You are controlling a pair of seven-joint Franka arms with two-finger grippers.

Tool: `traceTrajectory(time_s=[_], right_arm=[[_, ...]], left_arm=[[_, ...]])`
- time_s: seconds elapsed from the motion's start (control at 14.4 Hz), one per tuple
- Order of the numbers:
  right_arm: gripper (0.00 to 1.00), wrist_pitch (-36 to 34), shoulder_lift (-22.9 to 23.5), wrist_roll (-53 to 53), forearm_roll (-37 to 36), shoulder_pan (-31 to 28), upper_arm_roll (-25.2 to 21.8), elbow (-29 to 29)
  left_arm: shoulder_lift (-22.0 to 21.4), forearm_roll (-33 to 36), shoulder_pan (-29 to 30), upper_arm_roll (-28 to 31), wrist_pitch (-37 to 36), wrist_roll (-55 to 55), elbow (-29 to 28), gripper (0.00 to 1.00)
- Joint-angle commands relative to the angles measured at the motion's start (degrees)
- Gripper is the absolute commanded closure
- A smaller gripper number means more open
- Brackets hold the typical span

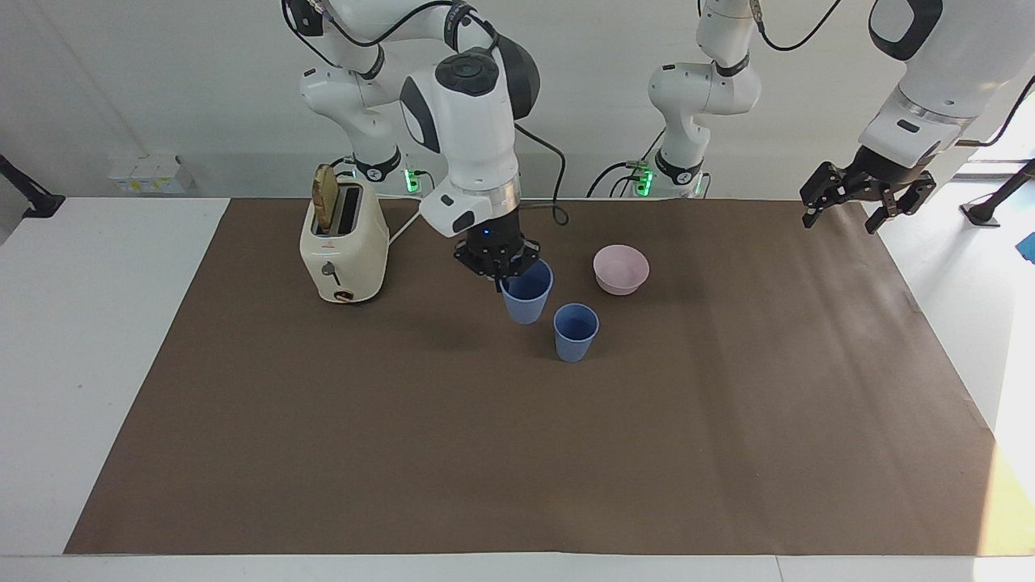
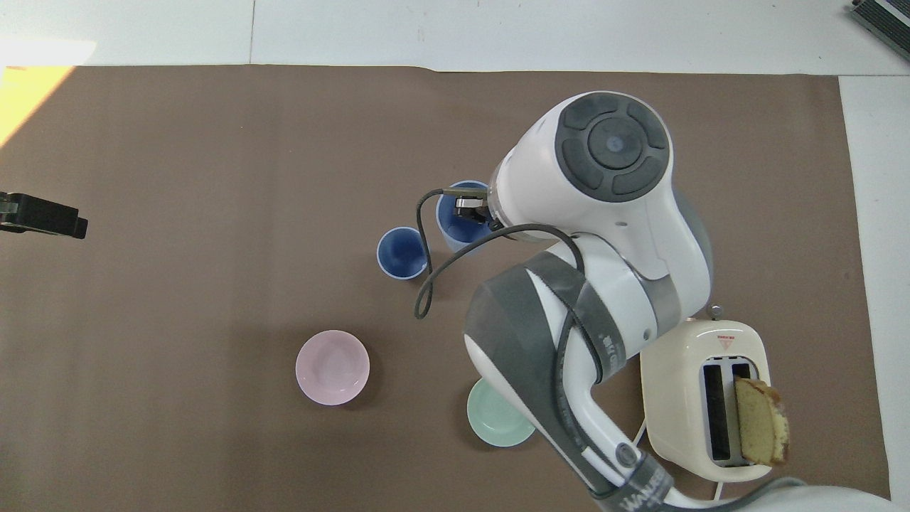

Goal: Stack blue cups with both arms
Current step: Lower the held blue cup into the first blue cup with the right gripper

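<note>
One blue cup (image 1: 576, 331) stands upright on the brown mat; it also shows in the overhead view (image 2: 403, 252). My right gripper (image 1: 498, 271) is shut on the rim of the second blue cup (image 1: 526, 293) and holds it upright in the air, just beside the standing cup, toward the right arm's end. In the overhead view the right gripper (image 2: 470, 210) grips the held cup (image 2: 455, 229) at its rim. My left gripper (image 1: 867, 196) is open and empty, waiting over the mat's edge at the left arm's end; it also shows in the overhead view (image 2: 43, 217).
A pale pink bowl (image 1: 621, 268) sits nearer to the robots than the standing cup. A mint-green bowl (image 2: 498, 425) is partly hidden under the right arm. A cream toaster (image 1: 344, 242) with a toast slice stands at the right arm's end.
</note>
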Motion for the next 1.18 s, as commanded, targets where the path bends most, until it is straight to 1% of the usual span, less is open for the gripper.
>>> traceTrajectory(time_s=[0.0,0.07,0.28,0.83,1.11], right_arm=[[1.0,-1.79,2.76,3.81,-1.18,2.04,-0.05,4.79],[1.0,-2.23,4.25,5.22,-1.36,3.79,-0.48,6.28],[1.0,-1.71,5.14,5.94,-1.45,4.33,-0.4,7.35],[1.0,2.95,10.32,7.69,-4.61,6.87,-0.05,6.56],[1.0,3.04,10.94,8.57,-5.4,7.32,0.04,6.47]], left_arm=[[-0.27,0.74,0.04,0.07,-0.87,0.51,0.49,0.0],[-0.27,0.74,0.3,-0.02,-0.78,0.51,0.49,0.0],[-0.27,0.74,0.39,0.07,-0.87,0.51,0.49,0.0],[-0.27,0.74,0.48,0.07,-0.87,0.51,0.49,0.0],[-0.27,0.74,0.39,0.07,-0.87,0.51,0.49,0.0]])
